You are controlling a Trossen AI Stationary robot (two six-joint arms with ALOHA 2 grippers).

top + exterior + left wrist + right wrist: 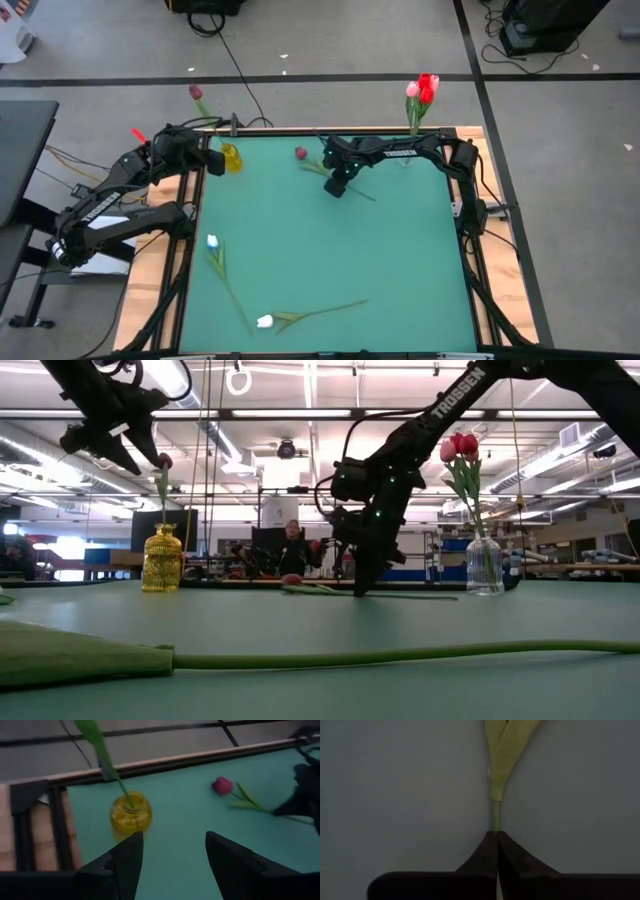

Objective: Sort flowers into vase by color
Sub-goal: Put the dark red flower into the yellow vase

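The left gripper (172, 862) hangs above the table's far left corner, its dark fingers spread, just over the yellow glass vase (231, 158) that holds one dark red tulip (196, 93) upright. Toward the middle, the right gripper (338, 186) points down at the green mat (330, 250), jaws pressed together on the thin stem of a dark red flower (300, 153) lying flat – its bud is out of sight at the wrist. Two white tulips (264, 321) lie near the front edge; a clear vase (484, 564) at the far right holds red and pink buds
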